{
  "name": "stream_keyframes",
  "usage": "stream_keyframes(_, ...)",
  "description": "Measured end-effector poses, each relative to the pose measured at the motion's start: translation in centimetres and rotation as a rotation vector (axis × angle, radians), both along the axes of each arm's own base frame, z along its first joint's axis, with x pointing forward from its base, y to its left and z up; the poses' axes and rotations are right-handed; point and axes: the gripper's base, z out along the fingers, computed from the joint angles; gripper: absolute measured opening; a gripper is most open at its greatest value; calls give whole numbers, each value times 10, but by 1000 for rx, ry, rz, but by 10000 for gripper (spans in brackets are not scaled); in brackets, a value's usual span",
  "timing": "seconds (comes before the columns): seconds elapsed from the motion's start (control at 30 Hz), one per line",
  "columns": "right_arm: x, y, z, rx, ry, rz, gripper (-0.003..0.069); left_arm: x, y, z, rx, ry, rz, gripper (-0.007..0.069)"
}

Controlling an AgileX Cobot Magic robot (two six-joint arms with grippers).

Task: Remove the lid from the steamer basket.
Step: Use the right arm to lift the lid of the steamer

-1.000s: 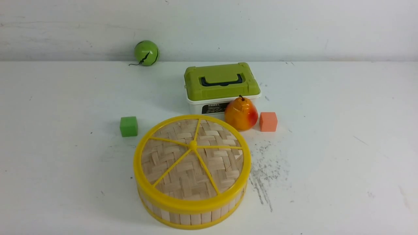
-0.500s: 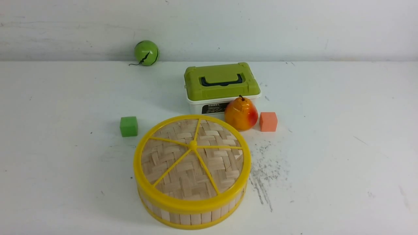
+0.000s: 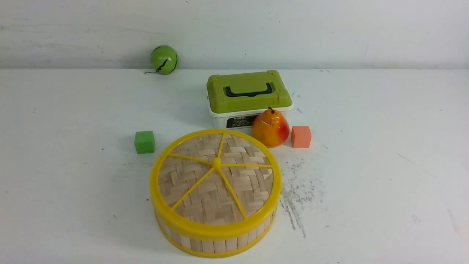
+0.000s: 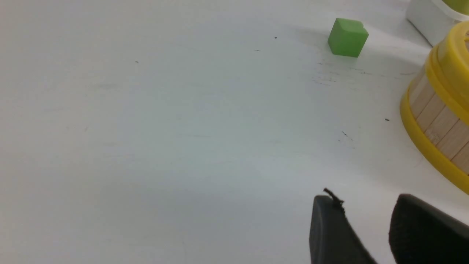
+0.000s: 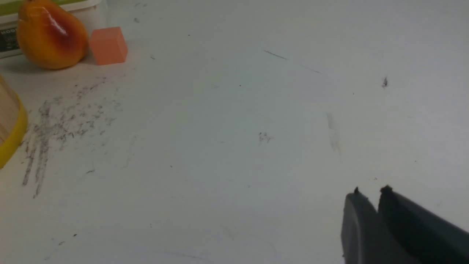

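Currently, lid (image 3: pixel 210 183) was on the steamer basket (image 3: pixel 220 245), seated flat all round as far as the front view showed. Basket stood upright on the table (image 3: pixel 366 190), near side, a bit left of centre. Left claw (image 4: pixel 361 200): fingertips apart, visible gap, nothing between them. Right claw (image 5: pixel 370 191): fingertips slightly apart, narrow gap, nothing between them. Neither claw touched lid or basket; both showed only in their own wrist views, over bare table.

Rest of the layout: white box with green top (image 3: pixel 249 93) behind the basket, its dark handle (image 3: pixel 250 94) folded down. Pear (image 3: pixel 270 128) in front of the box's right part, stem up. Orange block (image 3: pixel 301 137) just beside the pear, on its right. Green block (image 3: pixel 144 142) left of the box, behind the basket's left side. Green ball (image 3: pixel 164 59), dark markings, at the table's back edge by the wall (image 3: pixel 329 33).
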Motion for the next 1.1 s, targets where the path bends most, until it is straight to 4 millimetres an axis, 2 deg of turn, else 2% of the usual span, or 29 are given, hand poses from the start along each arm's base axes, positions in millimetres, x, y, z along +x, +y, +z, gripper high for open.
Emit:
stream_keyframes(0.07,0,2,0,50,-1,3,72,0,0,0,0,0,0,239)
stream_keyframes(0.13,0,5,0,176,-3,3,72,0,0,0,0,0,0,239)
stream_keyframes(0.23,0,13,1,499,3,-7,74,0,0,0,0,0,0,239)
stream_keyframes(0.27,0,14,1,545,5,-7,74,0,0,0,0,0,0,239)
stream_keyframes(0.3,-1,20,2,772,25,-16,76,0,0,0,0,0,0,239)
stream_keyframes(0.33,-1,23,3,911,37,-18,78,0,0,0,0,0,0,239)
stream_keyframes(0.47,-1,28,6,1149,53,-20,83,0,0,0,0,0,0,239)
stream_keyframes(0.77,-1,28,4,1093,60,-23,90,0,0,0,0,0,0,239)
stream_keyframes(0.93,-4,31,9,880,67,81,92,0,0,0,0,0,0,239)
stream_keyframes(1.0,-7,33,29,715,23,178,92,0,0,0,0,0,0,239)
stream_keyframes(1.03,-8,33,31,700,19,185,92,0,0,0,0,0,0,239)
stream_keyframes(1.1,-10,35,67,494,-16,267,76,0,0,0,0,0,0,239)
